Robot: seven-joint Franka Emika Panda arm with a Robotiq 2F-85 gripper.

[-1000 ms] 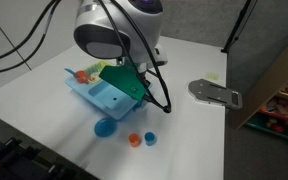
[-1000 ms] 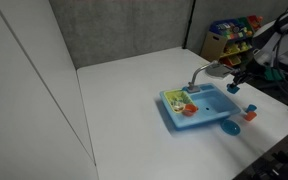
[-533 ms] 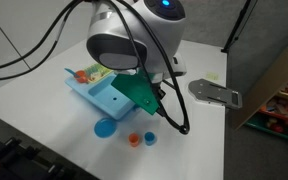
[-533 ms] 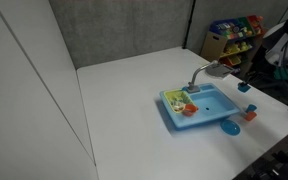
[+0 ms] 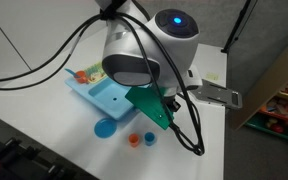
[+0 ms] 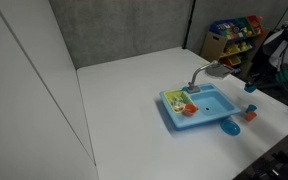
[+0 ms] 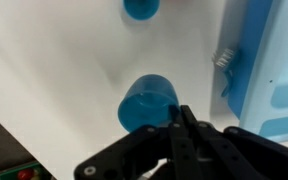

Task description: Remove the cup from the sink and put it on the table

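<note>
My gripper (image 7: pixel 179 128) is shut on the rim of the light-blue toy cup (image 7: pixel 147 103) and holds it over the white table (image 7: pixel 54 60), beside the sink's end. In an exterior view the cup (image 6: pixel 250 87) hangs in the gripper (image 6: pixel 249 80) to the right of the light-blue toy sink (image 6: pixel 202 106). In the exterior view with the big arm, the sink (image 5: pixel 96 95) lies left of the arm, whose body hides the cup. The sink's edge (image 7: pixel 284 70) shows at the right of the wrist view.
A flat blue plate (image 5: pixel 105 127), a small orange cup (image 5: pixel 134 139) and a smaller blue cup (image 5: pixel 150 138) lie in front of the sink. A grey plate with holes (image 5: pixel 219 93) lies behind the arm. Shelves with toys (image 6: pixel 229 38) stand beyond the table.
My gripper has carried the cup away from the sink basin and out over the table past the sink's end. The sink and the small pieces have not moved.
</note>
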